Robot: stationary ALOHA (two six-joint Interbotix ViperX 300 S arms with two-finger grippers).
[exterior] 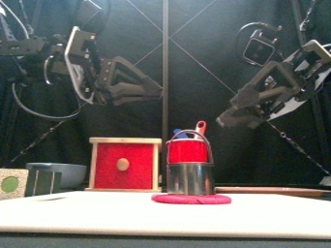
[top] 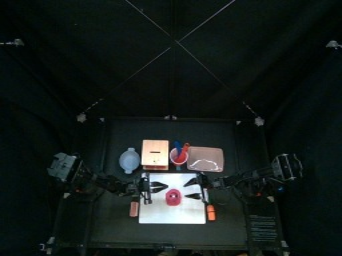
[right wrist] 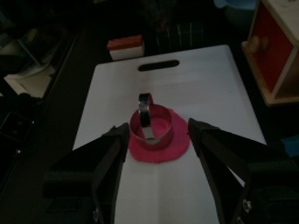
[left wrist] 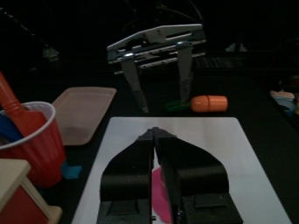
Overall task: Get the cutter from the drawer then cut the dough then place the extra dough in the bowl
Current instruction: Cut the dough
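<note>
The round metal cutter (exterior: 191,177) stands on the flat pink dough (exterior: 192,199) in the middle of the white cutting board (top: 174,215). In the right wrist view the cutter (right wrist: 146,118) sits upright in the dough (right wrist: 163,144), wire handle up. My right gripper (right wrist: 158,128) hangs open to the right of it, touching nothing. My left gripper (left wrist: 156,136) hovers over the board's left part with its jaws together and empty; only a pink sliver of dough (left wrist: 158,185) shows between them. In the front view, both grippers (exterior: 135,85) (exterior: 246,108) are well above the table.
Behind the board stand the wooden box with the red drawer front (exterior: 126,165), the red cup with toy knives (exterior: 189,150), the pink tray (top: 207,157) and the blue-grey bowl (top: 128,158). Small orange toy foods (top: 134,210) (top: 210,213) lie at the board's left and right edges.
</note>
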